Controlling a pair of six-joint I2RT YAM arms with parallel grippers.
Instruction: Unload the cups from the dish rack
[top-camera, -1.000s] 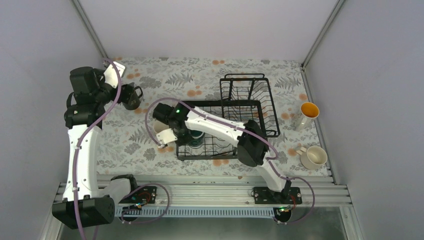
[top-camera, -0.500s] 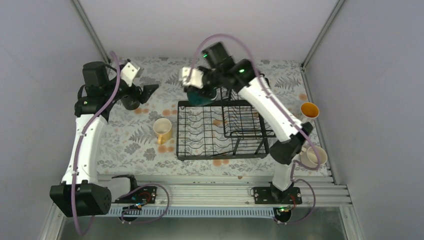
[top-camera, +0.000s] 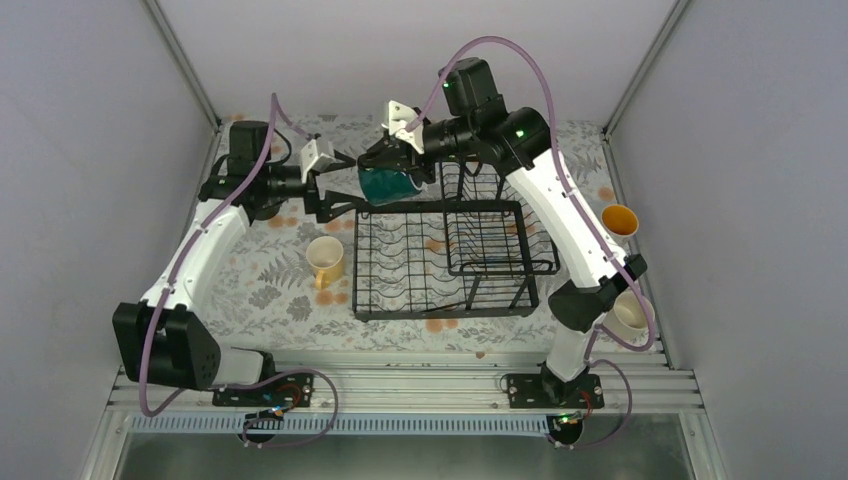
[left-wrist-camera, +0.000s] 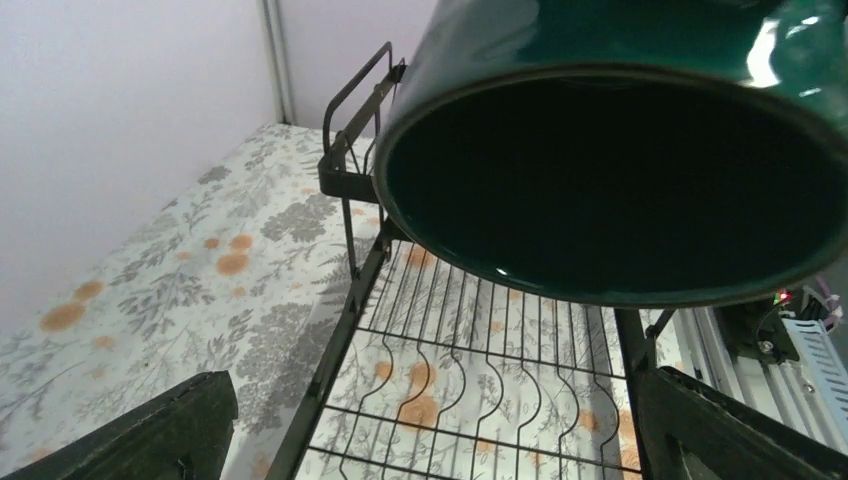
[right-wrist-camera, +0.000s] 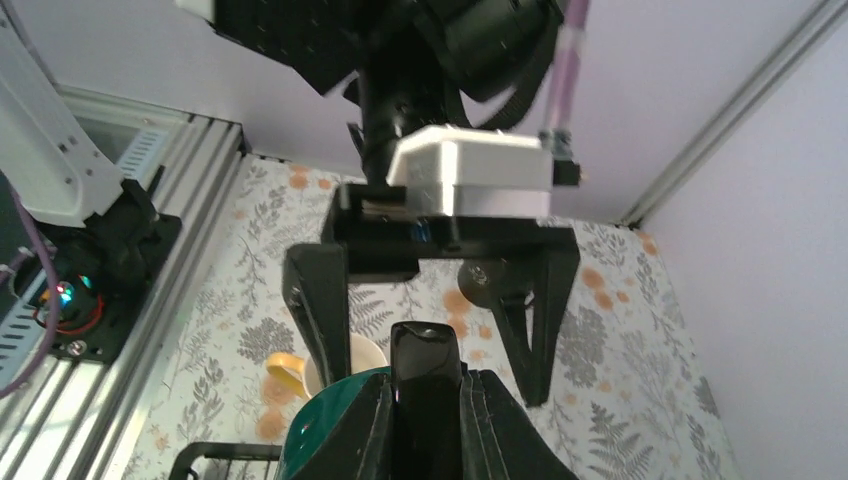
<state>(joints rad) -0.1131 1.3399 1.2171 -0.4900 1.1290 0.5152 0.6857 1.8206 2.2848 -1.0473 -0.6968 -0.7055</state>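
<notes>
Since half a second back, the left arm has swung in from the far-left of the table (top-camera: 250, 290), and the dark teal-green mug (top-camera: 383, 186) has drifted a touch toward it. So now we've got that mug hanging in the air over the far-left corner of the dish rack (top-camera: 440, 314), clear of the wires. It's tipped so its mouth points roughly toward 9 o'clock in the top view.

The right gripper (top-camera: 398, 162) is squeezed tight on it from the 1 o'clock side. Rim or handle, we can't tell.

The left gripper (top-camera: 352, 185) sits just beside the mug at 9 o'clock with its fingers (left-wrist-camera: 150, 435) spread wide, not touching. Its wrist camera looks straight into the mouth.

We reckon this is a handoff. The mug's long axis runs 9-to-3, right along the left arm's approach, so the spread jaws would straddle the body mouth-first. The pale yellow mug (top-camera: 325, 258) stands on the table at 7 o'clock.
</notes>
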